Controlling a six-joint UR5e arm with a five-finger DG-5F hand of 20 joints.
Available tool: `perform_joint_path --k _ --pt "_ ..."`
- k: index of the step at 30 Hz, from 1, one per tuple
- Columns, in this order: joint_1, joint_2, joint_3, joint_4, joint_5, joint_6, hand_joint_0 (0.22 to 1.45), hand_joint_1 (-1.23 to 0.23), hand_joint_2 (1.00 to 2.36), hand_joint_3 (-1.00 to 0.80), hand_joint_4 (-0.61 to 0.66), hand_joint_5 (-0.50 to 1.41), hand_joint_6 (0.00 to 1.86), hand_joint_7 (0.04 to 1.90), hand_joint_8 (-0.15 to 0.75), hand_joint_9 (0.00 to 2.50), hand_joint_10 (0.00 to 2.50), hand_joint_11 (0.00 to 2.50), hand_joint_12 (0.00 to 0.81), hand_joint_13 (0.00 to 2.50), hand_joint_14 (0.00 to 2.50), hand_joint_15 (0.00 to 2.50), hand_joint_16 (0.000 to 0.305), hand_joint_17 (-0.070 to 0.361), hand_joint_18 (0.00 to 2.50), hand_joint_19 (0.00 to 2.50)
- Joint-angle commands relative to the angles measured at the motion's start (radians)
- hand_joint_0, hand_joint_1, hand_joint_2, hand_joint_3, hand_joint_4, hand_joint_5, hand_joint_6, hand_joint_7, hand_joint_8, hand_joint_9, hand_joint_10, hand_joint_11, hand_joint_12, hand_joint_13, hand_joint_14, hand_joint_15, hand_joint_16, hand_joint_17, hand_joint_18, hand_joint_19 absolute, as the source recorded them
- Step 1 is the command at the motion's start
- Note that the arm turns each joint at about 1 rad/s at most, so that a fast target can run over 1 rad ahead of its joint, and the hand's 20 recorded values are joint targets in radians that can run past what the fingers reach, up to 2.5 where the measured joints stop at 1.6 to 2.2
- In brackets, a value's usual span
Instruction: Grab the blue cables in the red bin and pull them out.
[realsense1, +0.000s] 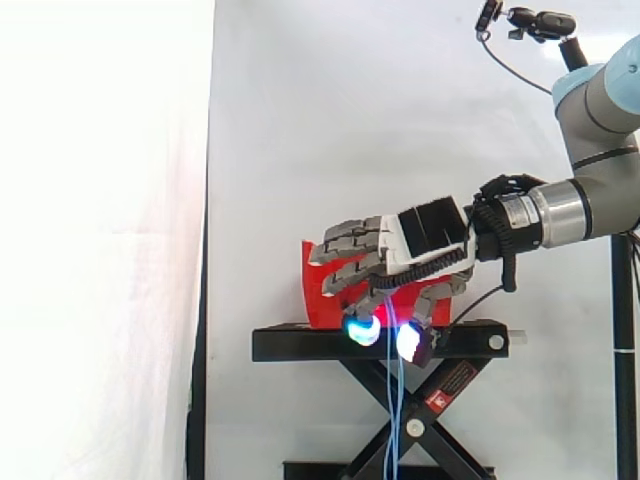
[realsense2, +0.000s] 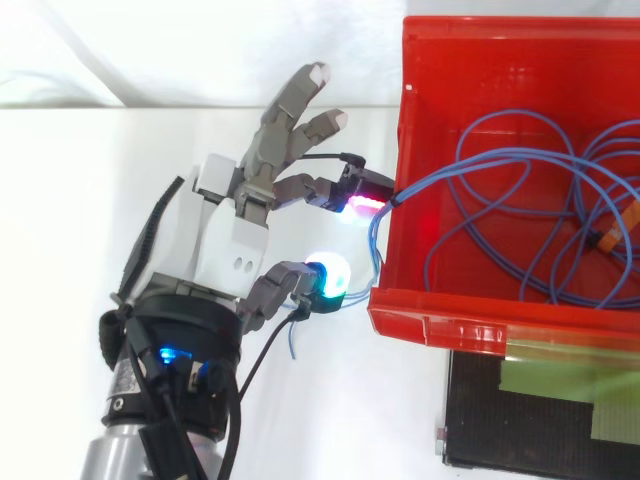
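The red bin (realsense2: 470, 320) stands on the black stand (realsense1: 300, 345). Blue cables (realsense2: 500, 155) lie looped inside it, and a strand runs over its left wall. My hand (realsense2: 225, 235) is just outside that wall, in front of the bin (realsense1: 318, 290) in the side view. One curled finger with a red-glowing pad (realsense2: 362, 203) and the thumb with a cyan pad (realsense2: 328, 275) stand apart by the strand at the wall. The other fingers point straight out. Below my hand (realsense1: 430, 232), blue cables (realsense1: 396, 410) hang down past the stand.
A small orange piece (realsense2: 610, 235) lies among the cables at the bin's right side. Green tape (realsense2: 560, 380) is stuck on the stand's top next to the bin. The stand has a scissor frame (realsense1: 420, 420) beneath. A white curtain hangs behind.
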Motion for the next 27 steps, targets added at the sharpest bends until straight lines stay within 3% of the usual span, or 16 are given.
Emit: perform_joint_path --k 1,27 --pt "0.0 0.0 -0.001 -0.001 -0.007 -0.002 0.81 -0.88 1.0 -1.0 0.21 0.87 0.0 0.65 0.273 0.56 0.01 0.25 0.329 0.23 0.01 0.22 0.047 0.105 0.05 0.31" --pt "-0.01 0.0 -0.001 -0.013 -0.09 0.023 0.81 -0.88 1.0 -1.0 0.2 0.84 0.01 0.6 0.272 0.56 0.01 0.26 0.329 0.22 0.01 0.22 0.046 0.105 0.05 0.32"
